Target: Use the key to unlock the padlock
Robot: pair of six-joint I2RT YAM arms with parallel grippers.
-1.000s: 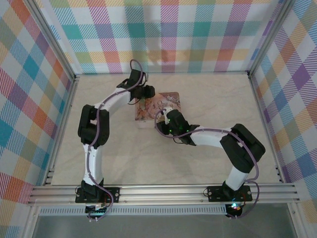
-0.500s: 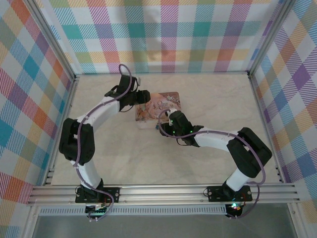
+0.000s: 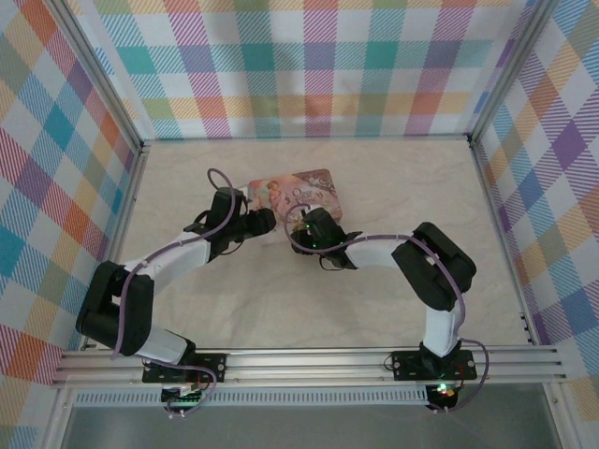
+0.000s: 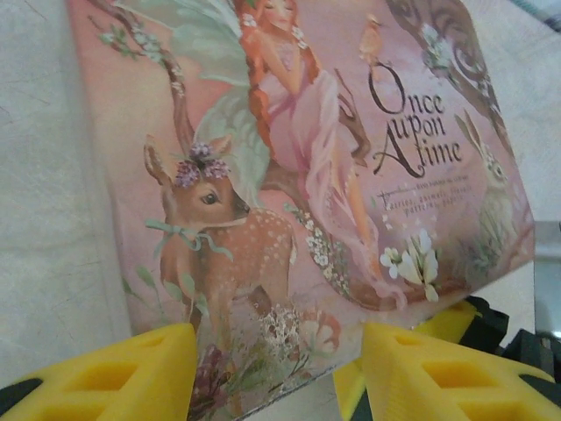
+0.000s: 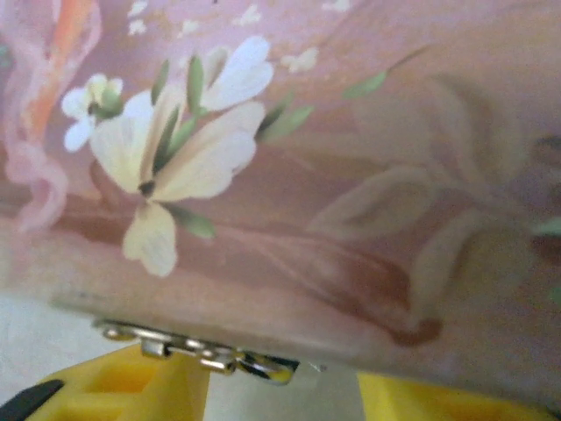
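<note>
The padlock and the key are hidden. A pink illustrated tin [image 3: 298, 192] lies mid-table. My left gripper [image 3: 266, 221] is raised at its front left corner and my right gripper [image 3: 301, 223] is low at its front edge, close together. In the left wrist view the lid [image 4: 298, 158] looms ahead; the left gripper [image 4: 276, 377] is open, its yellow fingers [image 4: 114, 368] flanking the tin's near corner. In the right wrist view the right gripper [image 5: 280, 395] is open under the tin's side [image 5: 351, 219], where a small silvery metal fitting [image 5: 206, 355] hangs from the lower rim.
Plaid walls with a metal frame [image 3: 140, 150] enclose the pale table [image 3: 393, 178]. Open tabletop lies to the right of the tin and toward the near rail [image 3: 309, 360]. The right gripper's yellow finger [image 4: 451, 320] shows just past the tin's corner in the left wrist view.
My left arm swung from the tin's back left to its front left corner. The right gripper came down at the tin's front edge. The tin turned a little.
</note>
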